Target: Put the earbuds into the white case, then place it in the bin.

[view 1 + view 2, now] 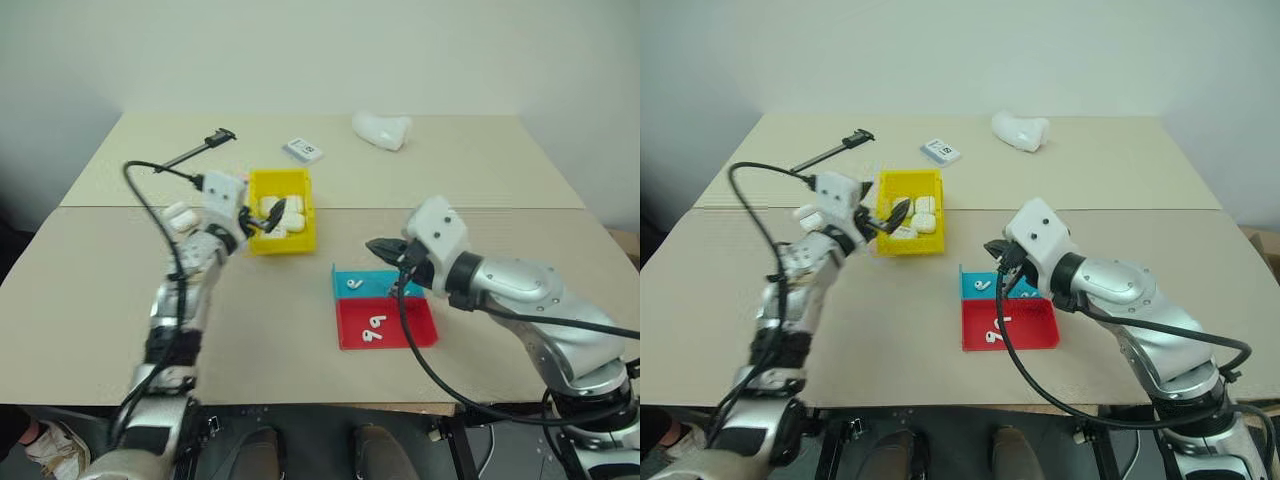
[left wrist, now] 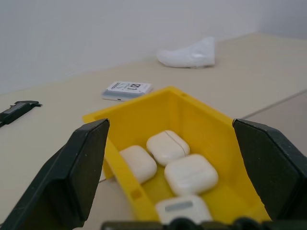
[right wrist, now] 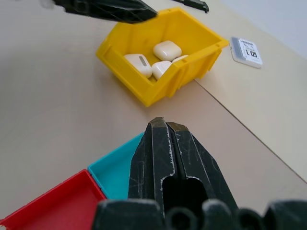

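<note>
The yellow bin (image 1: 284, 243) stands left of centre on the table and holds several white cases (image 2: 168, 146). My left gripper (image 1: 262, 216) hovers open at the bin's near-left side, its wide fingers (image 2: 84, 165) framing the bin with nothing between them. My right gripper (image 1: 385, 250) is shut and empty, pointing left just above the blue tray (image 1: 405, 290). Two earbuds lie in the blue tray. Two more earbuds (image 1: 375, 325) lie in the red tray (image 1: 415, 330) in front of it.
At the back of the table lie a lumpy white object (image 1: 382, 130), a small labelled white card (image 1: 303, 150) and a black caliper-like tool (image 1: 200, 150). A seam (image 1: 480, 208) crosses the tabletop behind the trays. A black cable (image 1: 150, 205) loops beside my left arm.
</note>
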`<move>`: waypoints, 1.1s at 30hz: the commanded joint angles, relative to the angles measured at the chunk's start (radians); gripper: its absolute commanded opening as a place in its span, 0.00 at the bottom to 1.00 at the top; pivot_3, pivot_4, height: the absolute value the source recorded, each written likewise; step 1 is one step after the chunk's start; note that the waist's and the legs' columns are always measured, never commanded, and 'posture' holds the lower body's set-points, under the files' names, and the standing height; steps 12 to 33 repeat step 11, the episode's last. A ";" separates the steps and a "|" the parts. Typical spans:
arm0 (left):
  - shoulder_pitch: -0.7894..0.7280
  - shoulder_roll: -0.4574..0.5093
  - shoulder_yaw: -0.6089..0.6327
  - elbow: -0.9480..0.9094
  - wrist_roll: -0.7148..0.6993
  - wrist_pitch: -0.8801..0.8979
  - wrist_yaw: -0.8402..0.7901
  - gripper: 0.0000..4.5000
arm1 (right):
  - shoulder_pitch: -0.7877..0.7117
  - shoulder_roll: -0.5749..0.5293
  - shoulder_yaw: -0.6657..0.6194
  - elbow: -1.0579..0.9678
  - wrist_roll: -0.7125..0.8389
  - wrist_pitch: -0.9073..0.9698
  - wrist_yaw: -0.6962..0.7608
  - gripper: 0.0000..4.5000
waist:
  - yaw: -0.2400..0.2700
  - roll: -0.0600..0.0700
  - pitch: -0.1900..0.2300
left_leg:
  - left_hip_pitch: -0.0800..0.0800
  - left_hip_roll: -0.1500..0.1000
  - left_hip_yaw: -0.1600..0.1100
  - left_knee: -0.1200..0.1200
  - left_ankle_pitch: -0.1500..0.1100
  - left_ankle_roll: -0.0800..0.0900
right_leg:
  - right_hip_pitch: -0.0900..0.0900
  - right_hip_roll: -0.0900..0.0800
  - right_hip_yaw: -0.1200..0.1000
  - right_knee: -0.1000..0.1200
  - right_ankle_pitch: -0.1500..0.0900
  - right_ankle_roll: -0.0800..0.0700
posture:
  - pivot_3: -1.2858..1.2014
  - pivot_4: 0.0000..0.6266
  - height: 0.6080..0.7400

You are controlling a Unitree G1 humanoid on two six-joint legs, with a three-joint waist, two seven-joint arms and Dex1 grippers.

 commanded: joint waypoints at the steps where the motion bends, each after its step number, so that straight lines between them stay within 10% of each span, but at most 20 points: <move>1: 0.125 0.140 0.080 -0.312 -0.160 0.097 -0.174 0.99 | 0.057 -0.007 -0.037 0.006 -0.047 -0.127 0.021 0.00 | 0.002 0.000 0.000 | 0.000 0.000 0.000 0.000 0.000 0.000 | 0.000 0.000 0.000 0.000 0.000 0.000 | 0.52 0.24 1.00; 11: 0.534 0.360 0.349 -0.675 -0.483 0.272 -0.346 0.99 | 0.162 -0.025 -0.157 0.019 0.024 -0.281 0.185 0.00 | 0.011 0.000 0.000 | 0.007 0.001 0.001 0.000 0.000 0.000 | 0.005 -0.001 0.000 0.000 -0.001 -0.001 | 0.52 0.24 1.00; 33: 0.534 0.360 0.349 -0.675 -0.483 0.272 -0.346 0.99 | 0.162 -0.025 -0.157 0.019 0.024 -0.281 0.185 0.00 | 0.011 0.000 0.000 | 0.007 0.001 0.001 0.000 0.000 0.000 | 0.005 -0.001 0.000 0.000 -0.001 -0.001 | 0.52 0.24 1.00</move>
